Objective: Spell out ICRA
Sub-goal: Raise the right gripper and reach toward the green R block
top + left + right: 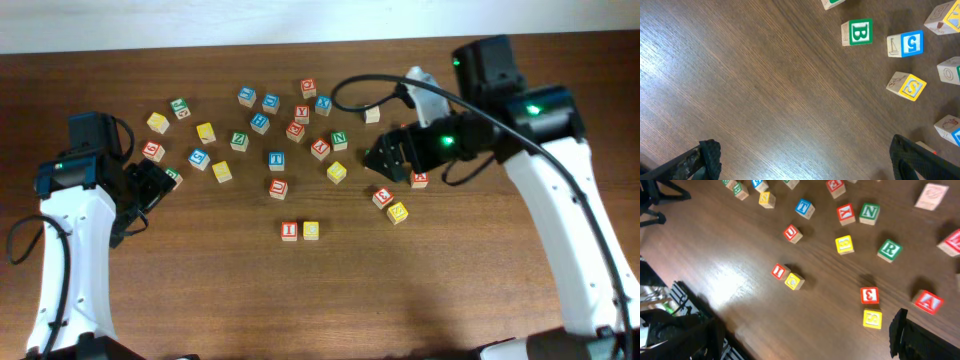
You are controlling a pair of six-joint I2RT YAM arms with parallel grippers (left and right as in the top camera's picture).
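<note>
Along the near side of the bench (300, 310), a red I block (289, 230) and a yellow C block (311, 230) sit side by side. Bare wood runs to the right of the C, judged ample room for the two letters not yet set down.

Just beyond, the right gripper (385, 158) hovers with its jaws spread wide and holding nothing. A yellow block (872, 318) and a red 3 block (869, 295) lie beneath it. The red A block (928, 301) rests just beside one finger. The green R block (889, 250), likely next in line, stands a little farther on with open wood all round it; the overhead view hides it under the arm.

These small painted wooden cubes should prove light, stiff and hard to damage, though their painted faces may slip. A pinch across two opposite flat sides, square and not corner to corner, looks the surest hold.

At the left, the left gripper (152, 185) is likewise wide and empty, with a green B block (860, 32) ahead of it.

Farther back, the spare letters crowd together, leaving little finger room between them. Behind them the bench's far edge meets a pale wall.
</note>
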